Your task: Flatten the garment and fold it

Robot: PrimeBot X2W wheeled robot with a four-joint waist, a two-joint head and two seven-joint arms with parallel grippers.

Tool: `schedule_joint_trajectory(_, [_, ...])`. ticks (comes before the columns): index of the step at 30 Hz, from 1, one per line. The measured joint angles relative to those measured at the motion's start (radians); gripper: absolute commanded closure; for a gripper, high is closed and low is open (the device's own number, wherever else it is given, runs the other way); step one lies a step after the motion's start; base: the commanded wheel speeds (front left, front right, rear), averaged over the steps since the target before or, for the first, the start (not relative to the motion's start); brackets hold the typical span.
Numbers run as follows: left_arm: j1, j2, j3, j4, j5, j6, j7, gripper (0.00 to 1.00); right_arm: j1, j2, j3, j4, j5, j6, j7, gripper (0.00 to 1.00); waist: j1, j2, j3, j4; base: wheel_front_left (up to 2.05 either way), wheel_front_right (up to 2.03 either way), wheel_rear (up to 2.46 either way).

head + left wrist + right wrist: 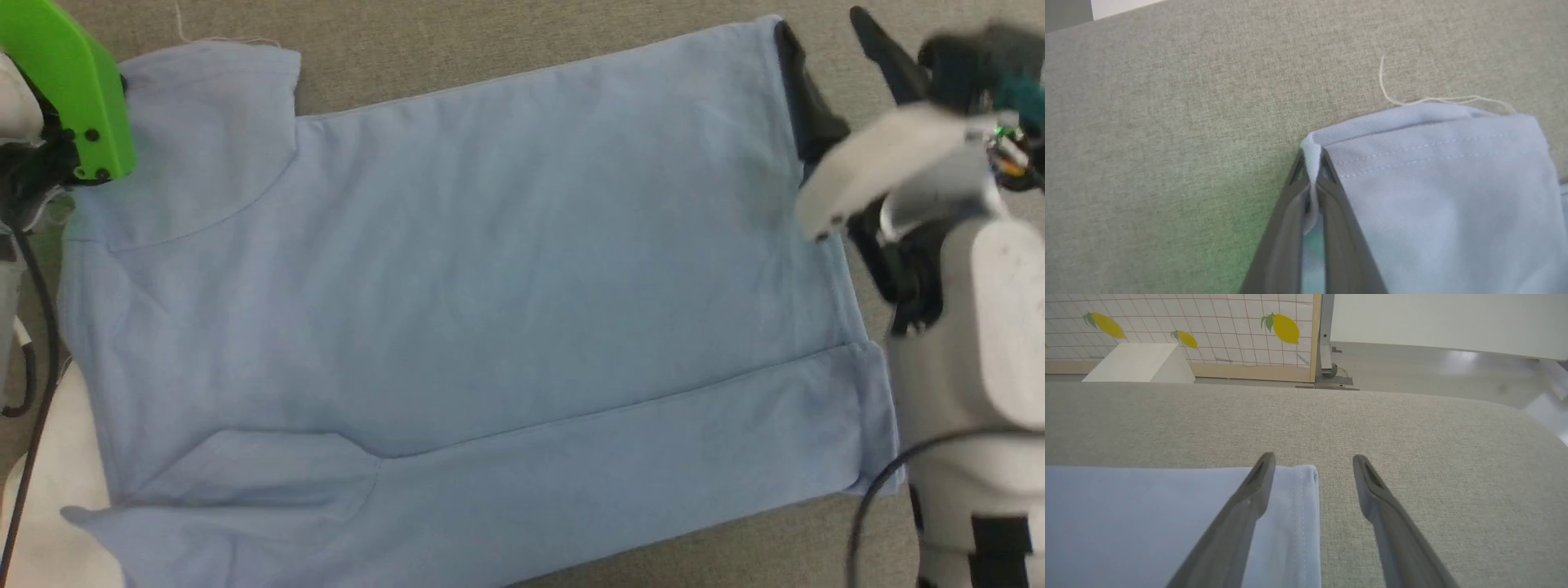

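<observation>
While the left gripper pinches the stitched sleeve edge of the light blue T-shirt, which lies flat and lengthwise between both arms on the grey woven surface, the right gripper stands wide astride its double-stitched hem corner, well above the soft cloth.

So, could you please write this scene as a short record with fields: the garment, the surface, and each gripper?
garment: light blue T-shirt, spread nearly flat
surface: grey-beige fabric, under the garment
left gripper: shut on the garment's sleeve edge
right gripper: open, at a hem corner, holding nothing
loose thread: white, at the sleeve edge
</observation>
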Motion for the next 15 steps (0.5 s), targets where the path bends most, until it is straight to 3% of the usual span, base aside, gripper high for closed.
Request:
schedule_joint_trajectory(4, [0.0,-0.012,-0.012,-0.001,-0.002,-0.006,-0.012,1.0,-0.142,0.002,-0.039,0.14,-0.004,0.0,0.247,0.0,0.0,0.0,0.0,0.021,0.0,0.0,0.0])
schedule_joint_trajectory(12, [-0.005,-0.04,-0.026,0.015,-0.009,-0.033,-0.043,1.0,-0.298,0.004,-0.074,0.322,-0.051,0.0,0.532,0.0,0.0,0.0,0.001,0.061,0.0,0.0,0.0])
schedule_joint_trajectory(13, [-0.006,-0.042,-0.028,0.017,-0.009,-0.036,-0.044,1.0,-0.31,0.005,-0.076,0.34,-0.056,0.0,0.565,0.13,0.0,0.0,0.003,0.065,0.0,0.0,0.0])
schedule_joint_trajectory(14, [-0.008,-0.044,-0.03,0.019,-0.009,-0.037,-0.048,1.0,-0.323,0.005,-0.078,0.354,-0.067,0.0,0.597,0.53,0.0,0.0,0.005,0.069,0.0,0.0,0.0])
schedule_joint_trajectory(15, [-0.009,-0.046,-0.031,0.021,-0.009,-0.041,-0.052,1.0,-0.334,0.005,-0.08,0.359,-0.079,0.0,0.621,0.84,0.0,0.0,0.006,0.071,0.0,0.0,0.0])
